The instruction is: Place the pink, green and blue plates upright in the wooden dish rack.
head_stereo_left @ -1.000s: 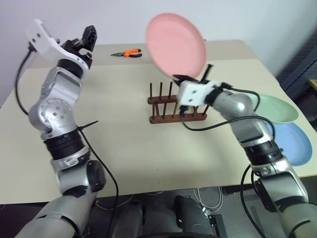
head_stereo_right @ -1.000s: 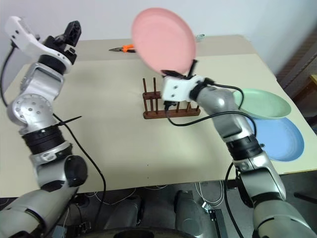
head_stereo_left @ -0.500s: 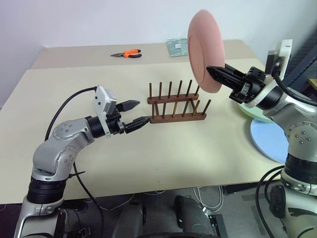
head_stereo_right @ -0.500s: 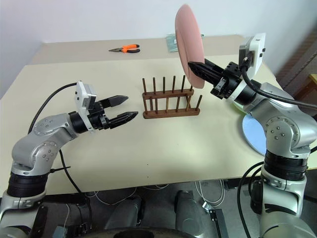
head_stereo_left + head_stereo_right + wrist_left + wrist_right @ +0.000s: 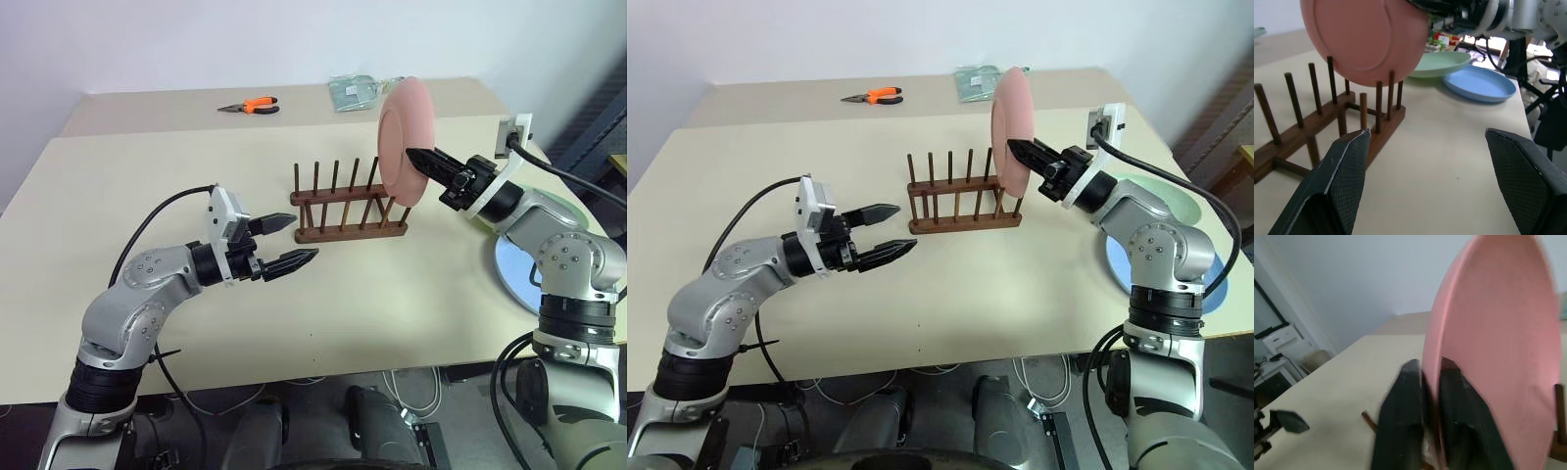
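- The left claw (image 5: 286,242), lower left of centre in the left eye view, is seen spread wide and empty above the tabletop (image 5: 392,294), just short of the wooden dish rack (image 5: 350,208).
- The right claw (image 5: 423,163) is seen clamped on the pink plate (image 5: 400,139), which is held upright over the rack's end pegs.
- If released before being seated between pegs, the plate could tip or roll off.
- The green plate (image 5: 1440,63) and blue plate (image 5: 1480,83) lie flat at far right.

A plain pale wall (image 5: 294,39) runs behind a beige tabletop (image 5: 392,294). At its far edge lie orange-handled pliers (image 5: 249,106) and a clear packet (image 5: 355,90). Cables (image 5: 411,387) hang below the front edge. Dark shelving (image 5: 600,137) stands off to the right.
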